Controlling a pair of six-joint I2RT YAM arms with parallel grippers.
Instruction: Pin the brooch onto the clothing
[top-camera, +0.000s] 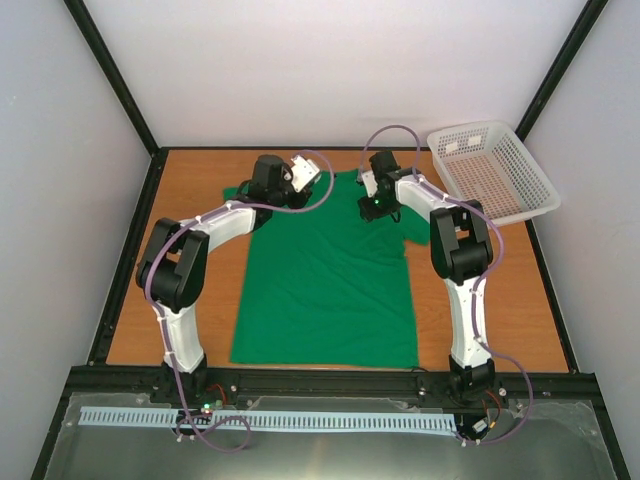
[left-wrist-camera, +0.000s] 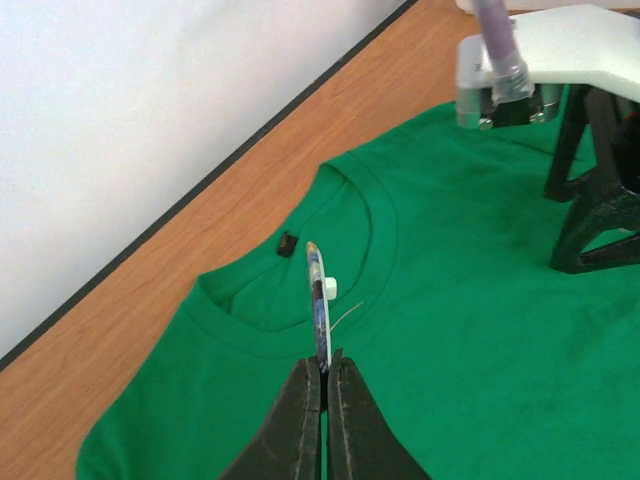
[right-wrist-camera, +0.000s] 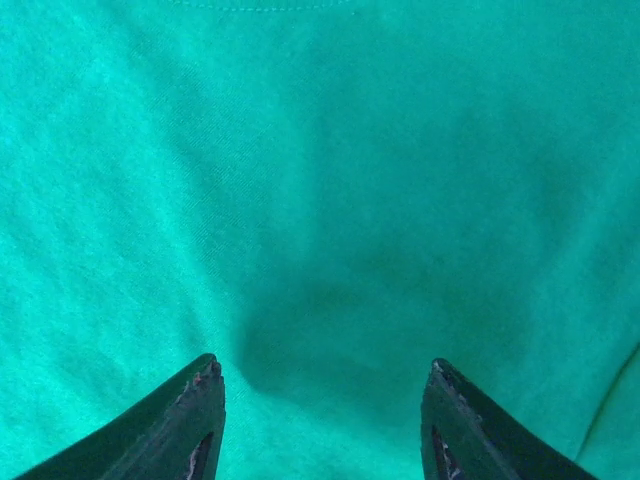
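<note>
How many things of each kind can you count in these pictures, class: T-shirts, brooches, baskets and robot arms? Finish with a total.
T-shirt: 1
brooch: 1
basket: 1
robot arms: 2, the left arm and the right arm
Total: 5

The left hand (left-wrist-camera: 324, 366) pinches the brooch (left-wrist-camera: 317, 300) edge-on above the collar (left-wrist-camera: 388, 235) of the green T-shirt (left-wrist-camera: 480, 340), near its dark label (left-wrist-camera: 287, 243).
</note>
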